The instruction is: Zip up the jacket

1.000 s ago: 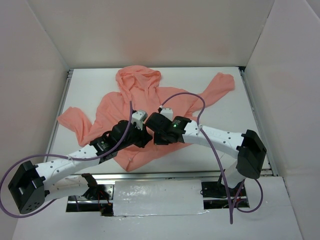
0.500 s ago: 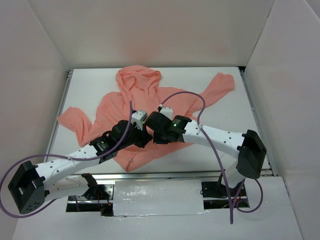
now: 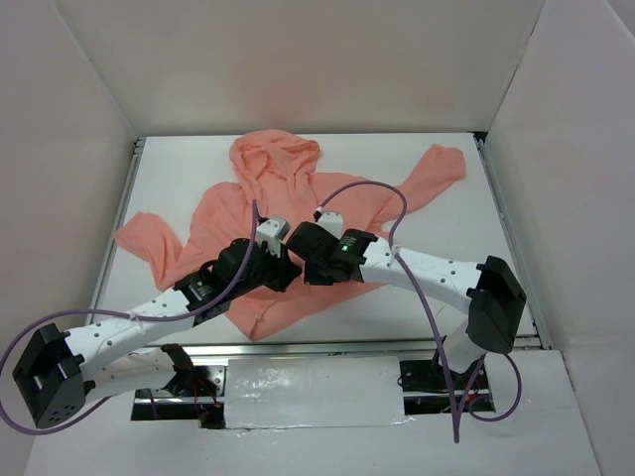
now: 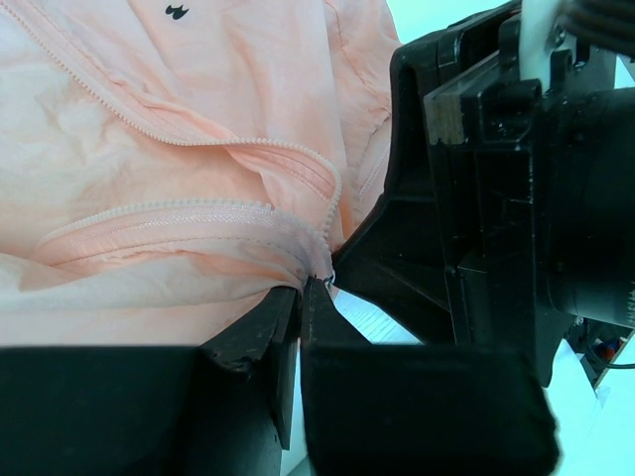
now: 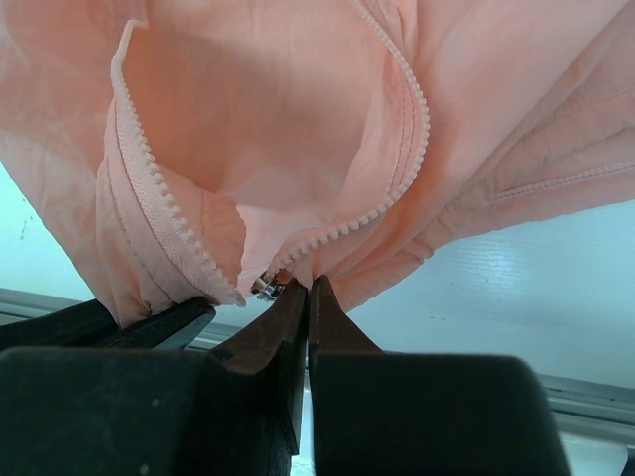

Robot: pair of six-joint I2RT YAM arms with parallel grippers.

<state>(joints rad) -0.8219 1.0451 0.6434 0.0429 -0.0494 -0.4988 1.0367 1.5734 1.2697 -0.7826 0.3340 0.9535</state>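
White table (image 3: 169, 183) carries the jacket (image 3: 228, 213) spread flat, hood at the far side. From above we cannot see either grip. Our wrist views show them: left gripper (image 4: 303, 288) pinched together on a zipper-edge fold, right gripper (image 5: 306, 290) clamped on fabric just beside the metal slider (image 5: 266, 288), with the teeth (image 5: 425, 119) unjoined above.

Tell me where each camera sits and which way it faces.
Top external: above and behind the left arm and right arm, looking down on the jacket and table.
Left wrist: wrist-mounted, looks along the shut left gripper at the zipper; the right arm shows alongside.
Right wrist: wrist-mounted, looks along the shut right gripper at the zipper slider.
Shared: both wrist views show the open zipper and pinched fabric.
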